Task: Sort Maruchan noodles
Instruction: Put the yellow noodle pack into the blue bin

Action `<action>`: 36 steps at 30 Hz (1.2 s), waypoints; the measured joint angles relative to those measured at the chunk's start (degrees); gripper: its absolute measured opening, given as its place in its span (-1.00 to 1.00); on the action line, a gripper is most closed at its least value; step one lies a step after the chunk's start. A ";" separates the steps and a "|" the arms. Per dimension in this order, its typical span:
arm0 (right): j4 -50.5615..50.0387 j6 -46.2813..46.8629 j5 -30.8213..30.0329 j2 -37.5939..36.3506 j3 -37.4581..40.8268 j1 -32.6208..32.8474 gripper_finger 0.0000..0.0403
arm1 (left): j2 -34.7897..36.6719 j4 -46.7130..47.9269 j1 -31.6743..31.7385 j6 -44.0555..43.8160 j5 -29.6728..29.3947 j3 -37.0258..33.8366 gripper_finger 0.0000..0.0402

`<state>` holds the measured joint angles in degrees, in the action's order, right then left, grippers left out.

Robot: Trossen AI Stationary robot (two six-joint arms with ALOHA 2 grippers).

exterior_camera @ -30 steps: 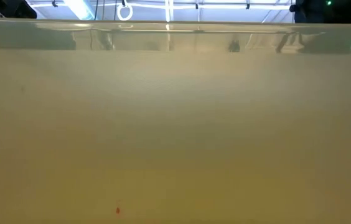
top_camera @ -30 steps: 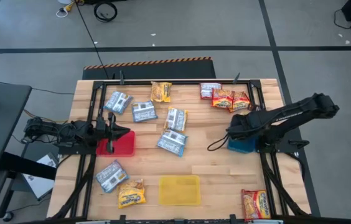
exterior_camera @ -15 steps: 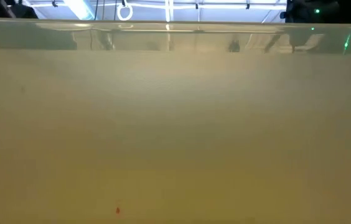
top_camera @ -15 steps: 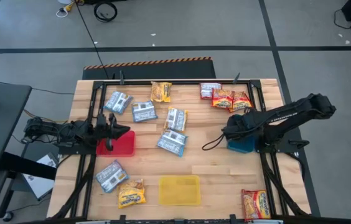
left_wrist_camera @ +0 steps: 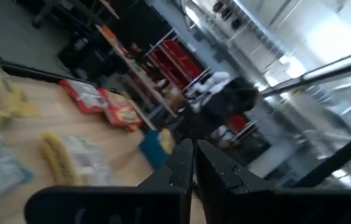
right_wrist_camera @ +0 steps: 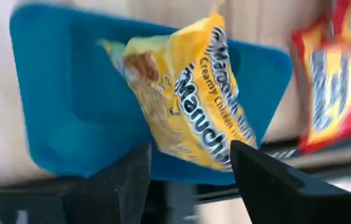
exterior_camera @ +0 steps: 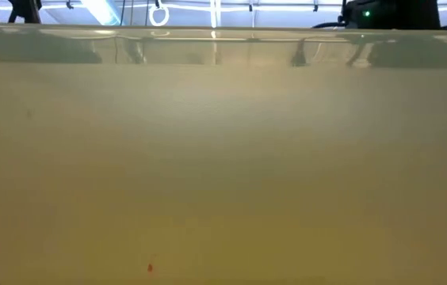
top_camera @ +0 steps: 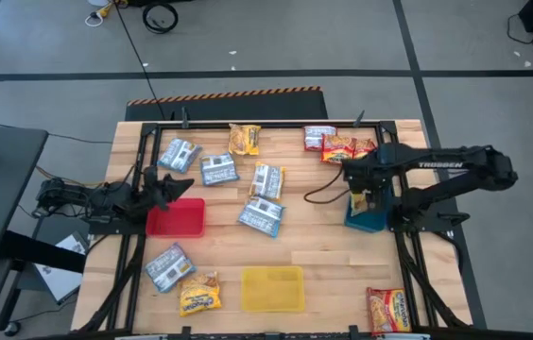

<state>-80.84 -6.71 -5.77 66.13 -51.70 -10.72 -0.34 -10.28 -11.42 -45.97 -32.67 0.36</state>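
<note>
Yellow packet lies below the open right gripper in the blue tray. Left gripper is closed, empty. Most packets are unsorted.

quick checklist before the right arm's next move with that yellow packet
1. Right gripper holds the yellow Maruchan packet: not ok, it lies below the open fingers.
2. Packet lifted off the blue tray: not ok, it lies in the tray.
3. Yellow tray free to receive it: ok, nothing lies in it.
4. Path toward the yellow tray: ok, bare wood between.
5. Left gripper out of the way: ok, shut, near the red tray.
6. Low view usable: not ok, it is blocked.
</note>
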 joint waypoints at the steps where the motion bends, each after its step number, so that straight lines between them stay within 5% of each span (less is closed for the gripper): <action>1: 0.00 -5.26 -0.15 0.23 0.00 -0.67 0.12 | 0.00 -0.07 0.00 -1.20 0.48 0.00 -0.88; 8: 1.55 -23.40 -0.08 3.44 0.00 -6.88 0.04 | -0.02 -0.02 -0.04 -2.65 3.37 0.00 -0.88; 26: 4.42 -27.41 8.33 17.84 0.02 -16.95 -0.06 | -0.02 0.13 -0.02 0.15 2.06 0.00 -0.88; 30: 4.35 -27.37 8.40 19.17 0.02 -16.76 -0.29 | -0.02 0.13 -0.04 0.15 2.06 0.00 -0.88; 36: 3.57 -20.67 6.66 17.67 0.04 -16.31 -0.92 | -0.02 0.12 -0.02 0.19 2.06 0.00 -0.88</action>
<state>-77.27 -27.38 0.90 83.79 -51.66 -27.03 -0.36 -10.16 -11.44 -45.79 -30.61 0.36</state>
